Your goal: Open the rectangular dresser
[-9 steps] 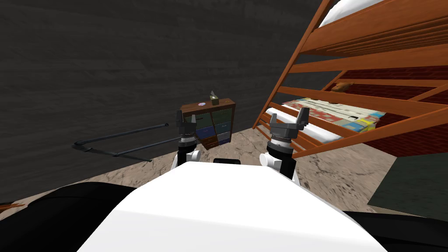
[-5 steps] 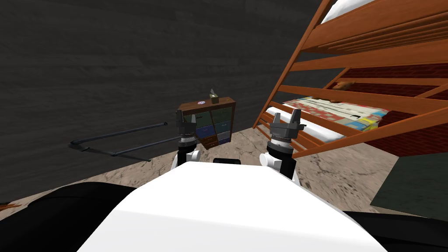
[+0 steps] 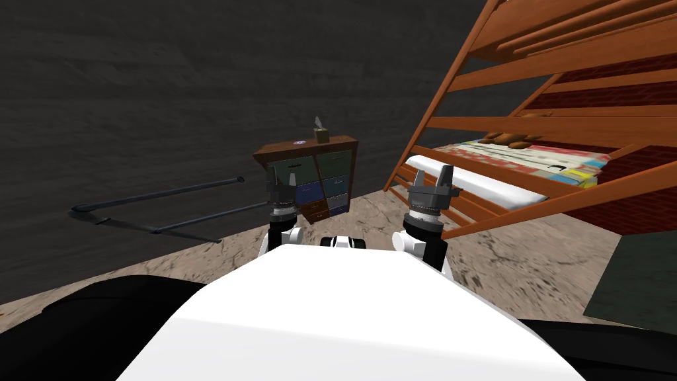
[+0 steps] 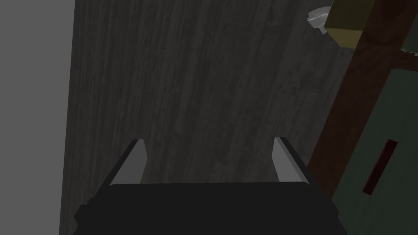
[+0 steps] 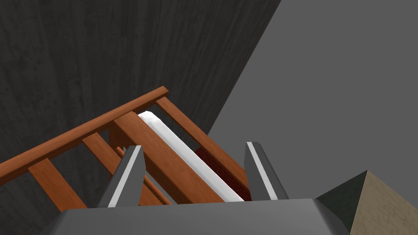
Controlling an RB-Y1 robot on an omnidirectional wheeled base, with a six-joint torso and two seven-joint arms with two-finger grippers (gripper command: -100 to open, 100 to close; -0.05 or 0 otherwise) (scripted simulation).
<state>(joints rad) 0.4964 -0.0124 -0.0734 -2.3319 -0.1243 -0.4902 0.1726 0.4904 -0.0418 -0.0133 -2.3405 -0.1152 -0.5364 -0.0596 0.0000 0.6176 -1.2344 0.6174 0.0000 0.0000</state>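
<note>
Ahead by the wall (image 3: 165, 99): dresser (image 3: 330, 175) | left fingers (image 4: 132, 163) spread, gripping nothing | right fingers (image 5: 126, 175) spread, gripping nothing

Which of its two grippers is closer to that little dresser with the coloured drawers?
Left. The left gripper lines up with the dresser, whose front shows beside it in its wrist view. The right gripper is off to the side, facing the wooden bunk bed.

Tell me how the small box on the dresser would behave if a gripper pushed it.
The box looks small and blocky, so probably light; it would likely slide, not tip. The white sheet sticking out on top seems floppy.
</note>
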